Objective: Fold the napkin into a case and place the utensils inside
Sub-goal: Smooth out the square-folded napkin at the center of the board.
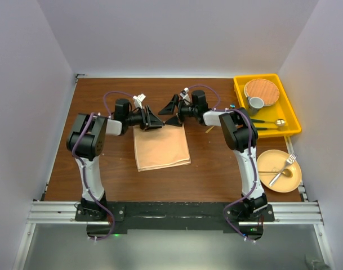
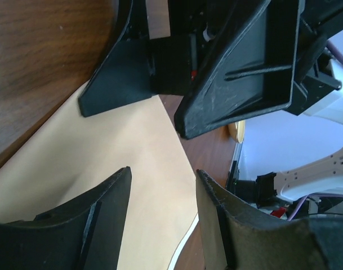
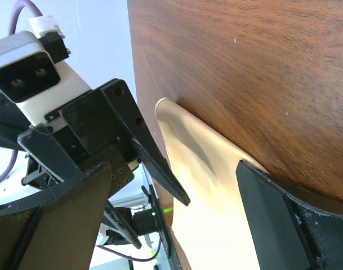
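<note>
The peach napkin (image 1: 161, 147) lies flat on the table as a folded rectangle; it also shows in the left wrist view (image 2: 103, 152) and the right wrist view (image 3: 216, 214). My left gripper (image 1: 151, 121) (image 2: 163, 170) hovers over its far left corner, open, with nothing between the fingers. Facing it, my right gripper (image 1: 172, 112) (image 3: 174, 164) is wide open over the far right corner. A silver fork (image 1: 288, 163) and a gold spoon (image 1: 279, 175) rest on a tan plate (image 1: 295, 183) at the right. No case shows.
A yellow tray (image 1: 289, 121) at the back right holds a round wood-toned plate (image 1: 261, 89), a grey cup (image 1: 255, 103) and more cutlery (image 1: 270, 122). White walls close in the table on three sides.
</note>
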{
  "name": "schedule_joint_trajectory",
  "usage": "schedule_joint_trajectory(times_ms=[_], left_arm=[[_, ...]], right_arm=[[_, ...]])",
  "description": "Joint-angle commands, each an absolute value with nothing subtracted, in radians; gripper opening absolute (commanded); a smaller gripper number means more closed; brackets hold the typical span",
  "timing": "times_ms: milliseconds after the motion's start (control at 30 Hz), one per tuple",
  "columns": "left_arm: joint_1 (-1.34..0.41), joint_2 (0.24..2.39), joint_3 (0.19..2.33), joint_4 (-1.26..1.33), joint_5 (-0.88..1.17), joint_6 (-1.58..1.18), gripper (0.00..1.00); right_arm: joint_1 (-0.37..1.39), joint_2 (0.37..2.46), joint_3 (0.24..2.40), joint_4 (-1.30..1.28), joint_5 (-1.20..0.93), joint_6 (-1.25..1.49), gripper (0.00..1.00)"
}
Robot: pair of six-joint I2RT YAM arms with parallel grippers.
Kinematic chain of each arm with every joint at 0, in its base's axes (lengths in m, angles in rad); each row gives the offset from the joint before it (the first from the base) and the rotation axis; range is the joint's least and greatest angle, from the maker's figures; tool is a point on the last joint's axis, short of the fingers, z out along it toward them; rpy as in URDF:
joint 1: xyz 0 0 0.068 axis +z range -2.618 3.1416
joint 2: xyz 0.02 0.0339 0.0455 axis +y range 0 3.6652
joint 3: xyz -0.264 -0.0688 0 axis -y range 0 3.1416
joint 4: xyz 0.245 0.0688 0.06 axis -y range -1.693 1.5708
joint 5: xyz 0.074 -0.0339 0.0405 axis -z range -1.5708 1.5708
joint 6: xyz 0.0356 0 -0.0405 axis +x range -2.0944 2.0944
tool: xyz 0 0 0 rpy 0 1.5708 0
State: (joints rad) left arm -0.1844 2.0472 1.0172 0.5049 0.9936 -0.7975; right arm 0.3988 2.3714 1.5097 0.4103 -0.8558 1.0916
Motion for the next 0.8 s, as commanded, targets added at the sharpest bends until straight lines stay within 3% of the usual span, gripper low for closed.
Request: schedule_joint_trajectory(times_ms=[0,267,767], left_arm=[[-0.186,2.100,1.042,0.646,0.956,-0.903,0.54],[-0.111,2.174,0.982,0.632,0.937,-0.905,0.56],[0.101,2.118,0.968,0.308,1.028,-0.657,0.58]], right_arm=[[0.388,2.414,1.468,0.321,-0.802,1.029,0.98],[0.384,2.421,1.453,0.272,-0.779,1.002,0.98],[0.367,2.427,1.453,0.228,-0.782,0.960,0.98]])
